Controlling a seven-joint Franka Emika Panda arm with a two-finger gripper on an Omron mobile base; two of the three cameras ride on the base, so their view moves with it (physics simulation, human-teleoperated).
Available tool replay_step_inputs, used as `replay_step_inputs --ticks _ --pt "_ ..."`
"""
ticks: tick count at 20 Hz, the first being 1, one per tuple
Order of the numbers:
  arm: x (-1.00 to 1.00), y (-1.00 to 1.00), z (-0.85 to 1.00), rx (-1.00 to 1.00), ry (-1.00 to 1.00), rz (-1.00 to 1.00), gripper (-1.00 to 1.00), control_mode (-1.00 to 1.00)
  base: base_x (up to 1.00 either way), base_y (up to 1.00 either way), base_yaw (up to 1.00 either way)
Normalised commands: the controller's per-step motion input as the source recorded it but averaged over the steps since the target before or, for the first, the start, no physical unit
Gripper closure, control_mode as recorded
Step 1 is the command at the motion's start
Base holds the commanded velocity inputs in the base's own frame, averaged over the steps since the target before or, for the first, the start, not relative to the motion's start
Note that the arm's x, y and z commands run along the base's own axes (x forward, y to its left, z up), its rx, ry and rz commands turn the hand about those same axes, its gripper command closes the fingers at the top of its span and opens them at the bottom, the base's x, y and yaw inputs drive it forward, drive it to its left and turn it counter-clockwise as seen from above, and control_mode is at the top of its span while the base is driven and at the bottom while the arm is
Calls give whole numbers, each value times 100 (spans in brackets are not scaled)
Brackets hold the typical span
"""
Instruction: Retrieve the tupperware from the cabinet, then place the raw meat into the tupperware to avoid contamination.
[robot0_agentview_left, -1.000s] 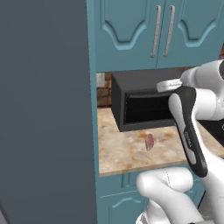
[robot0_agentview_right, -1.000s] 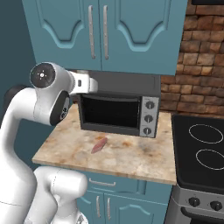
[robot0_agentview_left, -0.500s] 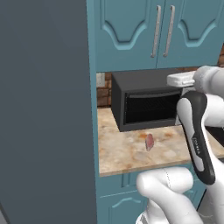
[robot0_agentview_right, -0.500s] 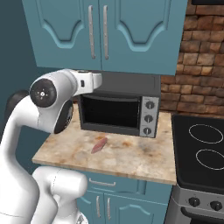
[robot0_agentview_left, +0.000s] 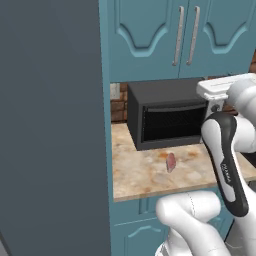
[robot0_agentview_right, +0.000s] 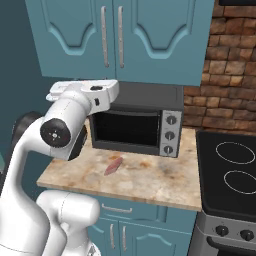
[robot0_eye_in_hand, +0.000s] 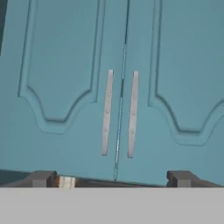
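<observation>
The cabinet (robot0_agentview_left: 165, 40) (robot0_agentview_right: 150, 35) hangs above the counter with both arched teal doors shut. In the hand view the cabinet (robot0_eye_in_hand: 65, 87) stands straight ahead, its two silver bar handles (robot0_eye_in_hand: 107, 111) on either side of the centre seam. My gripper (robot0_eye_in_hand: 111, 179) is open with nothing between the fingertips (robot0_eye_in_hand: 41, 178), and it stands back from the doors. The raw meat (robot0_agentview_left: 171, 161) (robot0_agentview_right: 114, 166), a small pinkish lump, lies on the counter in front of the microwave. The tupperware is out of view.
A dark microwave (robot0_agentview_left: 165, 120) (robot0_agentview_right: 137, 125) sits on the speckled counter (robot0_agentview_left: 145, 180) under the cabinet. A tall dark grey unit (robot0_agentview_left: 50, 125) rises at the left. A black stove (robot0_agentview_right: 230, 170) and a brick wall (robot0_agentview_right: 220, 75) are at the right.
My arm has swung: the elbow has dropped and the hand has shifted to the right in the left base view, at the height of the microwave's top. The jaws stay open.
</observation>
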Motion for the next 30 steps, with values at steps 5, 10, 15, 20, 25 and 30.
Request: replay_step_inputs --ticks 5,10,15,20,25,30 --pt "0 -8 35 0 -11 -1 -100 -100 0 0 0" --pt "0 -10 35 0 -2 0 -100 -100 0 0 0" --pt "1 -11 20 0 0 0 -100 -100 0 0 0" --pt "13 -8 5 0 0 0 -100 -100 0 0 0" --pt "26 -2 -5 0 -1 0 -100 -100 0 0 0" --pt "35 0 -13 0 -5 0 -100 -100 0 0 0"
